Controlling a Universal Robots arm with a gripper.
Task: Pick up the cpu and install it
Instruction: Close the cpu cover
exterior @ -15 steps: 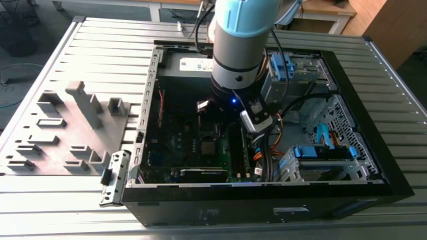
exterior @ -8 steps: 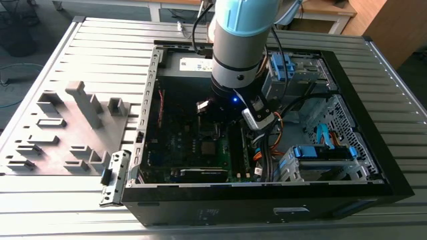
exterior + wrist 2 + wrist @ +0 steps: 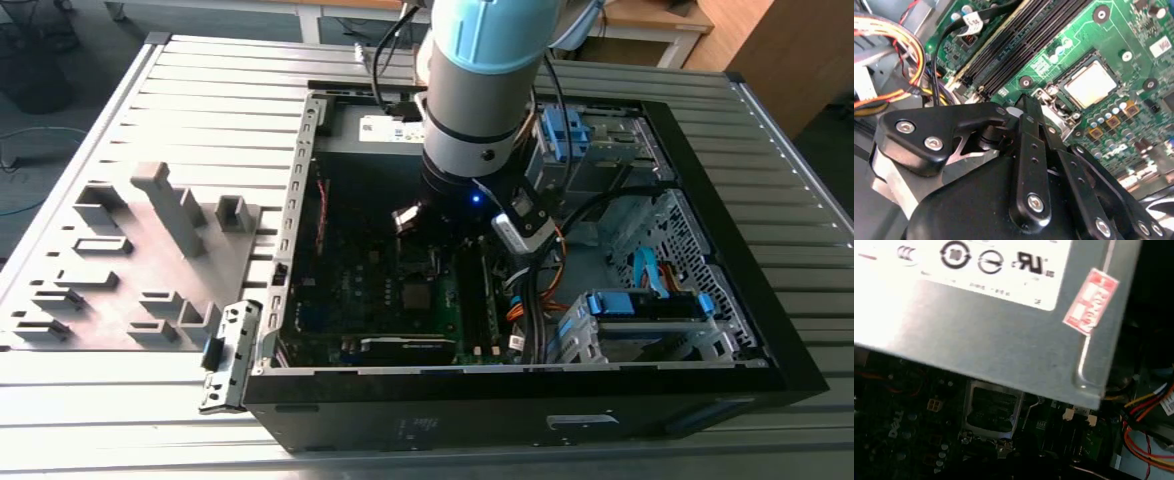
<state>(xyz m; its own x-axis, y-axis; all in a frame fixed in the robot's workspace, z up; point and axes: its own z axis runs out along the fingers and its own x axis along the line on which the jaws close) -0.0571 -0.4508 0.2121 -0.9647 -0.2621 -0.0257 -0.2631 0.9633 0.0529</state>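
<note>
The slatted tabletop carries an open computer case lying on its side, with a grey parts tray on the exterior view's left. The arm reaches down into the case, over the motherboard. A grey metal box with a white label sits against one case wall, close above the socket frame. Coloured cables run past the memory slots.

The gripper hangs just above the board. Its jaws are together. Nothing is visible in its grip. The cpu lies in its socket beside the memory slots, pale top up, clear of the gripper.

The step in hand looks like closing the socket's metal frame over the chip. To do it well, all 4 edges should sit flat and square inside the frame with no corner riding up. Any jaw motion near it should stay clear of the chip, so nothing drags across the socket.

The exterior view gives the whole layout and the arm's place over the board. Of the 2 wrist views, the second gives the close look at the cpu's seat. The first gives the labelled box and the frame from the other side.
</note>
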